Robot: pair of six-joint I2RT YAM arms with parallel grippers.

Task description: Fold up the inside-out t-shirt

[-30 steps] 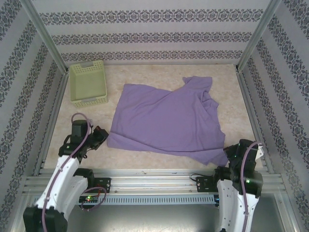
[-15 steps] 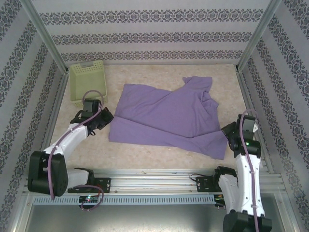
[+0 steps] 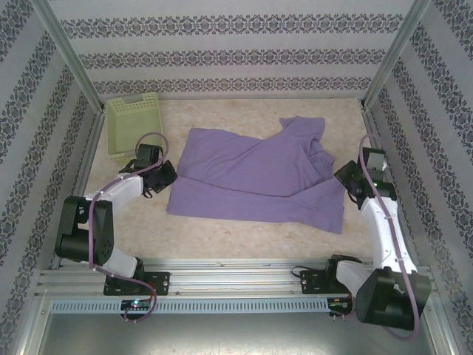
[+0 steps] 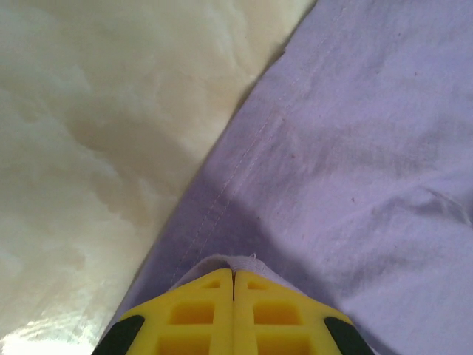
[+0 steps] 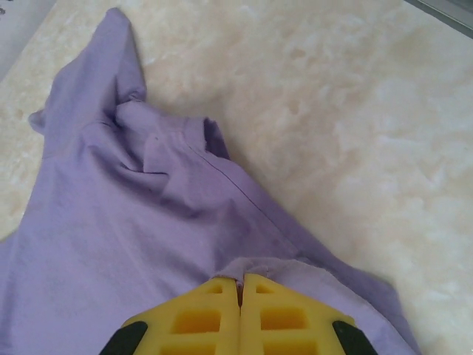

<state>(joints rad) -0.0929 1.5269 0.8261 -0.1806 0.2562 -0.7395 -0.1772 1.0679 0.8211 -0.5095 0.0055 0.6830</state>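
Light fell soft and even from above in the overhead view, a little hazy, with only a thin shadow under the near edge of the shirt (image 3: 251, 174). At my left wrist the table (image 4: 74, 111) glared white in the lower left corner, and a dull shadow lay beside the shirt's hem. At my right wrist the table looked bright and washed out, the far cloth slightly soft.

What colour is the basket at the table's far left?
The basket is pale green, with a lattice wall; it shows best in the top view.
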